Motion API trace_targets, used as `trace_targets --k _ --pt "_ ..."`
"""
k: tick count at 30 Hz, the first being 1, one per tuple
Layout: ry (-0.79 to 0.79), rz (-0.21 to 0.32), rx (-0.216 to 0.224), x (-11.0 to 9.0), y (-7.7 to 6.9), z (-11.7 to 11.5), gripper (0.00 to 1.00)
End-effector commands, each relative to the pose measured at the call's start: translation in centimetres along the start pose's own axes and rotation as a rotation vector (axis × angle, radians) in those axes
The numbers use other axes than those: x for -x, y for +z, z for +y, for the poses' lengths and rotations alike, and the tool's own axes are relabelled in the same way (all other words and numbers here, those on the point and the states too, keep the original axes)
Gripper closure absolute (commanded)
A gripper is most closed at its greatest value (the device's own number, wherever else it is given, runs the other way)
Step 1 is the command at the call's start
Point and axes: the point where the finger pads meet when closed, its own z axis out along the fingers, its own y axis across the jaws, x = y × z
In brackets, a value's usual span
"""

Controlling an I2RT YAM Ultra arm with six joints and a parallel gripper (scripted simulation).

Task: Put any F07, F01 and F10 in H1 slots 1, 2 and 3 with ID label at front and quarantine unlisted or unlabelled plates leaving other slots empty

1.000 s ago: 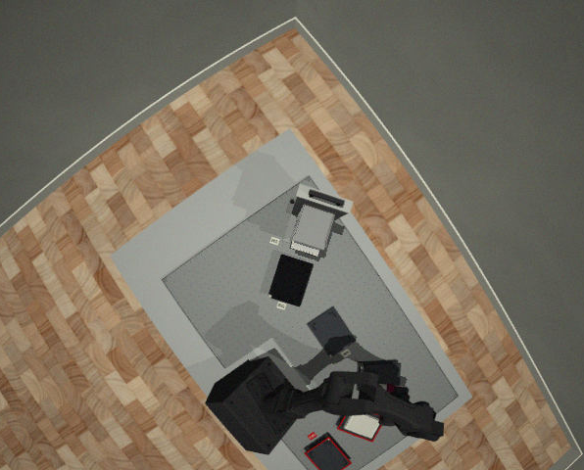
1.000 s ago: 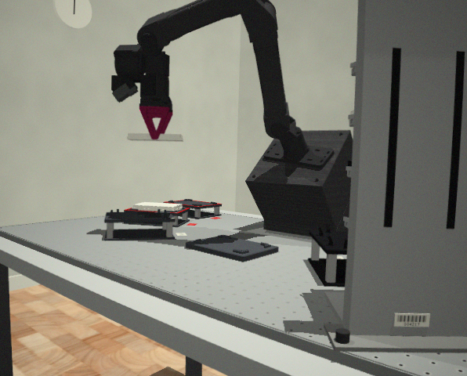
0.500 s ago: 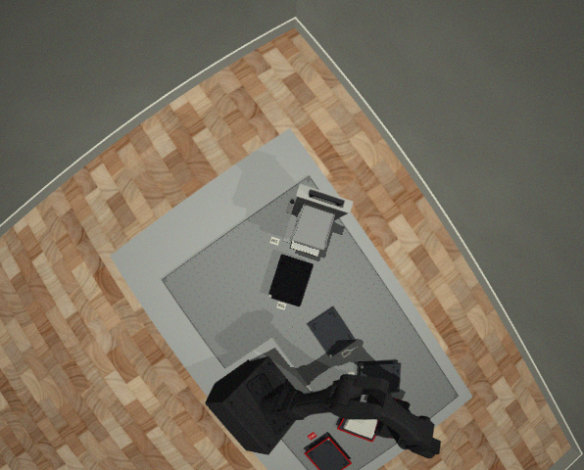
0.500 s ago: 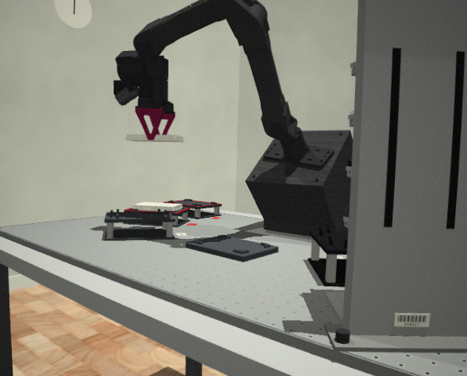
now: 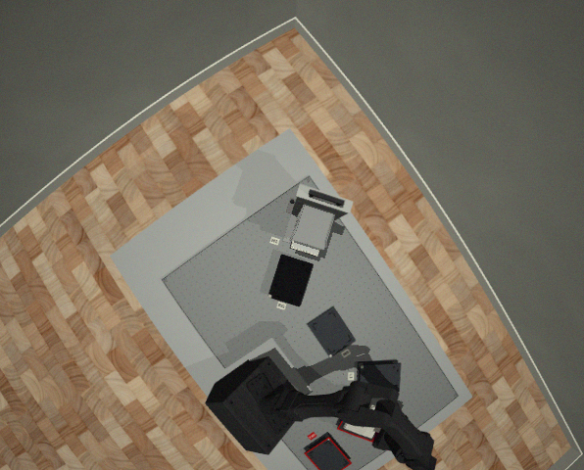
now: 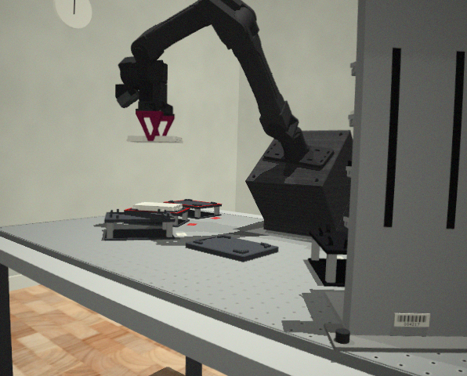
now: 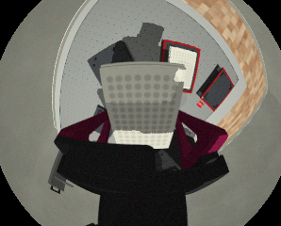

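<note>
A white well plate [image 6: 154, 139] is pinched flat between the wide-spread fingers of the gripper [image 6: 154, 135], high above a red-edged nest [image 6: 157, 211] already occupied by another plate [image 6: 157, 206].

A grey deck [image 5: 216, 283] lies on a wood-block floor [image 5: 70, 304], running diagonally from the upper middle to the lower right of the frame. Near its upper end stands the plate hotel [image 5: 322, 200], with a black nest [image 5: 290, 279] just below it and a dark grey nest [image 5: 330, 331] further toward lower right. At the bottom, the black arm [image 5: 332, 401] reaches right from its base block [image 5: 246, 404] over a red-framed nest with a white plate [image 5: 358, 430], beside another red-framed nest [image 5: 327, 453].
</note>
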Motion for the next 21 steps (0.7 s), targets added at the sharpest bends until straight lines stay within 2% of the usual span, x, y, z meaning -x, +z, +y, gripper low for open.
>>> trace_targets --k 1,21 --pt "-0.017 -0.023 -0.005 0.6 -0.6 -0.9 0.14" --pt "-0.016 -0.023 -0.006 2.6 -0.7 -6.6 0.14"
